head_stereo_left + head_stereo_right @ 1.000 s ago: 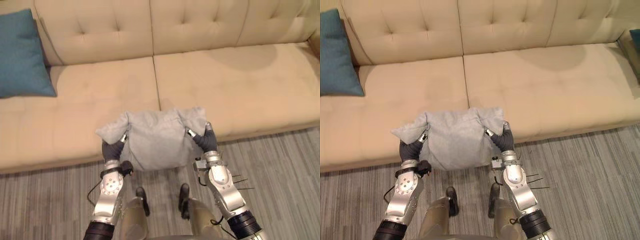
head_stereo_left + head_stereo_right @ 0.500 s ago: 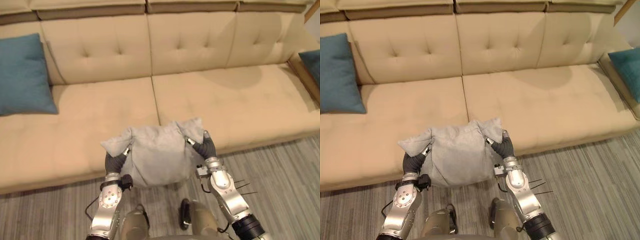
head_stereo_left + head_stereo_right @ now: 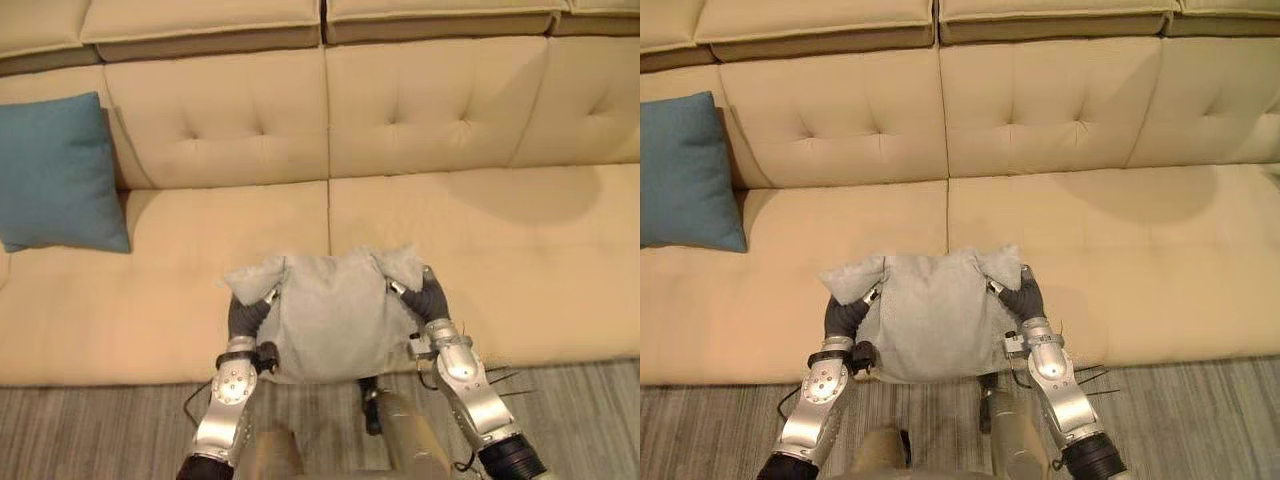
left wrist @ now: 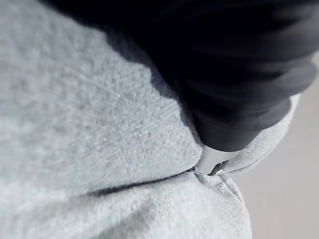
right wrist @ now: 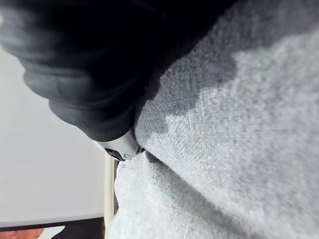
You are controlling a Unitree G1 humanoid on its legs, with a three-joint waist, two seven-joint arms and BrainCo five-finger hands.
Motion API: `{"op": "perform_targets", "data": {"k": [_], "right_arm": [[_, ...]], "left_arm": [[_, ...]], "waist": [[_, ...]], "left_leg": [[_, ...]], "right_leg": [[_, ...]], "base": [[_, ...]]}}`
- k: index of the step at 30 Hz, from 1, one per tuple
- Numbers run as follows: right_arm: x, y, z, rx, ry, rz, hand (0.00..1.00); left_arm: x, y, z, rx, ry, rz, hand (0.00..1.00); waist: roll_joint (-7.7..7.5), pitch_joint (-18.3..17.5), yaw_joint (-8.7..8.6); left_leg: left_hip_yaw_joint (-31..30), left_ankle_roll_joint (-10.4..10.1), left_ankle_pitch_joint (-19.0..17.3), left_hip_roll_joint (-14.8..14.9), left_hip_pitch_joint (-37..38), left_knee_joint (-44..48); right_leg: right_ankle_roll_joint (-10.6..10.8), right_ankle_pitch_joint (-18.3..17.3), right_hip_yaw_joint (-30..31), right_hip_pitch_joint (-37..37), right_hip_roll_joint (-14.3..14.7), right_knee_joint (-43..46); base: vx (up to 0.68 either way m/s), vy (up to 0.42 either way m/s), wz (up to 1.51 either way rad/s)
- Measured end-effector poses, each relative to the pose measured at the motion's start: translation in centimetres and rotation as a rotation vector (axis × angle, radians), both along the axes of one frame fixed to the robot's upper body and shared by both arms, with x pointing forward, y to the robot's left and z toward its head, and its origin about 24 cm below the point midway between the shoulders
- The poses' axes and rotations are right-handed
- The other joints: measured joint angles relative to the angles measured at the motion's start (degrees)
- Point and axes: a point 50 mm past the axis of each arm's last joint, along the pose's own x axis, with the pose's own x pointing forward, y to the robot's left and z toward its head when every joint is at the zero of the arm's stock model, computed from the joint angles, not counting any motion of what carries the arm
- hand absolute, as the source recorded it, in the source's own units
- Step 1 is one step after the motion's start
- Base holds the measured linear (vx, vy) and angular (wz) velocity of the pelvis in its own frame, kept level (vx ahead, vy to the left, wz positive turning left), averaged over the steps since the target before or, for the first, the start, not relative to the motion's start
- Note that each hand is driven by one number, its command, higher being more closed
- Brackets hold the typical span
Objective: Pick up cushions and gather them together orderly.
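A pale grey cushion (image 3: 335, 315) of plain, coarse-woven cloth contrasts with a beige sofa (image 3: 450, 110), whose tufted back carries buttons of the same beige. A second cushion (image 3: 60, 175) is solid teal, unpatterned. The floor (image 3: 100, 430) is carpet in fine grey stripes. Dark, ribbed covers clothe the left hand (image 3: 245, 318) and the right hand (image 3: 432, 300).

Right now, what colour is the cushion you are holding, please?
Plain light grey cushion; best in the left eye view.

L hand (image 3: 245, 318), R hand (image 3: 432, 302) mostly hidden in grey cushion (image 3: 335, 318).
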Motion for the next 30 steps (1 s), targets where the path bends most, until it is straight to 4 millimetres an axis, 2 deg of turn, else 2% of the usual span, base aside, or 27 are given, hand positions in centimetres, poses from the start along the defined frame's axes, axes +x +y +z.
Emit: {"op": "perform_targets", "data": {"k": [1,2,3,4,5,6,7,8,11,13,16,20,22,23,25,26,28,29,30], "right_arm": [[0.0,0.1,0.3,0.004,-0.014,0.001,1.00],[0.1,0.2,0.7,0.007,-0.031,0.004,1.00],[0.2,0.3,1.4,0.011,-0.059,0.009,1.00],[0.6,0.4,2.1,0.012,-0.093,0.016,1.00],[0.8,0.5,2.4,0.012,-0.104,0.018,1.00],[1.0,0.5,2.8,0.011,-0.119,0.019,1.00],[1.1,0.5,2.9,0.019,-0.123,0.015,1.00],[1.2,0.4,3.1,0.044,-0.133,-0.007,1.00],[1.5,0.8,3.6,0.054,-0.151,-0.003,1.00],[2.0,1.1,4.5,0.054,-0.184,0.009,1.00],[2.7,1.5,5.6,0.050,-0.225,0.021,1.00],[5.2,2.3,8.7,0.040,-0.323,0.016,1.00],[7.1,3.0,11.4,0.039,-0.397,0.000,1.00],[7.5,3.1,12.0,0.039,-0.411,-0.006,1.00],[9.2,3.2,14.3,0.041,-0.453,-0.050,1.00],[9.6,3.3,14.9,0.047,-0.463,-0.060,1.00],[10.7,3.5,17.8,0.085,-0.523,-0.108,1.00],[10.9,3.6,18.7,0.099,-0.541,-0.119,1.00],[11.4,3.8,20.6,0.124,-0.573,-0.140,1.00]], "left_arm": [[-0.1,-0.1,-0.3,-0.004,0.013,0.001,1.00],[-0.1,-0.1,-0.3,-0.005,0.012,0.001,1.00],[0.0,-0.2,-0.1,-0.007,0.005,-0.001,1.00],[0.2,-0.3,0.2,-0.012,-0.010,-0.001,1.00],[0.3,-0.2,0.4,-0.012,-0.018,0.001,1.00],[0.4,-0.2,0.7,-0.015,-0.031,0.002,1.00],[0.5,-0.2,0.9,-0.014,-0.040,0.001,1.00],[1.2,-0.3,1.6,-0.008,-0.068,-0.008,1.00],[1.1,-0.1,2.0,-0.002,-0.087,-0.006,1.00],[1.4,0.3,3.2,0.014,-0.138,-0.005,1.00],[1.9,0.5,4.1,0.037,-0.175,-0.004,1.00],[4.6,0.9,6.7,0.075,-0.270,0.036,1.00],[7.2,1.2,9.6,0.104,-0.359,0.076,1.00],[7.8,1.3,10.4,0.115,-0.378,0.087,1.00],[10.1,1.8,13.4,0.133,-0.453,0.147,1.00],[10.6,1.9,14.3,0.137,-0.474,0.161,1.00],[12.4,2.4,18.5,0.153,-0.574,0.229,1.00],[12.8,2.5,19.8,0.156,-0.602,0.241,1.00],[13.5,2.6,22.2,0.165,-0.652,0.263,1.00]], "waist": [[-0.03,0.0,0.19],[-0.03,0.0,0.56],[0.01,0.0,1.08],[0.03,0.0,1.28],[0.21,-0.1,1.31],[1.28,-0.3,1.38],[1.34,-0.4,1.43],[0.71,-0.5,1.14],[0.44,-0.5,1.47],[0.39,-0.5,1.86],[0.37,-0.6,1.91],[0.35,-0.6,1.36],[-0.14,-0.2,1.32],[-0.29,-0.1,1.36],[-1.09,0.6,1.42],[-1.38,1.0,1.49],[-2.29,3.3,1.66],[-2.44,4.4,1.66],[-2.57,5.9,1.67]], "left_leg": [[3.1,2.0,-1.4,-0.1,-1.4,-0.1],[4.6,2.8,-2.1,-0.3,-2.1,-1.6],[5.8,3.7,-2.7,-1.2,-2.8,-5.8],[7.3,3.7,-2.2,-2.1,-3.0,-13.6],[8.1,3.7,-0.7,-2.2,-2.5,-18.7],[8.5,4.1,6.2,-1.9,-1.5,-26.7],[8.7,4.3,5.3,-2.1,-0.7,-28.5],[9.8,5.0,6.0,-4.5,1.8,-35.0],[11.6,5.6,7.4,-6.8,4.0,-39.1],[13.6,5.7,7.5,-7.4,5.0,-41.2],[14.6,5.3,8.4,-7.9,6.2,-43.4],[14.6,5.1,10.0,-8.0,6.0,-45.6],[14.5,5.5,11.1,-8.1,2.8,-45.7],[14.5,5.6,11.6,-8.1,1.9,-45.7],[14.2,5.9,12.6,-8.4,-1.1,-45.2],[14.1,6.0,12.9,-8.5,-1.6,-45.0],[13.1,6.0,13.1,-8.4,-4.9,-43.0],[13.0,5.9,13.1,-8.4,-5.6,-42.8],[12.7,5.6,13.7,-8.3,-7.4,-42.3]], "right_leg": [[-0.4,-0.3,0.5,2.6,-0.1,-2.0],[-0.5,-0.3,0.9,3.9,-0.3,-3.2],[0.2,0.1,1.2,5.0,-0.6,-4.3],[0.4,0.3,1.6,5.5,-1.2,-4.8],[0.6,0.4,1.8,5.5,-1.2,-4.9],[1.1,0.7,2.1,5.8,-0.3,-5.6],[1.5,0.8,2.6,6.0,-0.2,-6.2],[3.1,2.1,3.3,5.8,-1.9,-7.6],[4.0,2.7,5.1,6.2,-3.5,-9.3],[4.9,4.1,7.0,6.3,-4.0,-11.4],[4.9,5.2,8.0,6.3,-4.0,-12.3],[4.6,6.7,8.1,4.7,-3.7,-12.3],[4.8,8.2,8.2,1.6,-3.8,-12.3],[4.8,8.6,8.2,0.7,-3.8,-12.3],[4.8,9.3,8.2,-1.8,-4.2,-12.3],[4.8,9.3,8.2,-2.3,-4.2,-12.3],[4.8,9.3,8.1,-4.3,-4.4,-12.4],[4.8,9.3,8.1,-4.7,-4.4,-12.4],[4.8,9.8,7.9,-6.1,-4.4,-12.6]], "base": [[0.28,0.001,-0.07],[0.31,0.042,-0.13],[0.22,0.086,-0.24],[0.20,0.100,-0.28],[0.19,0.127,-0.34],[0.14,0.121,-0.29],[0.19,0.212,-0.09],[0.14,0.186,0.06],[0.10,0.137,-0.10],[0.08,0.104,-0.39],[0.04,0.026,-0.25],[-0.01,-0.003,-0.05],[-0.12,-0.014,0.00],[-0.15,-0.025,0.06],[-0.15,-0.030,0.09],[-0.16,-0.042,0.10],[-0.18,-0.063,0.13],[-0.19,-0.076,0.13],[-0.19,-0.080,0.12]]}}
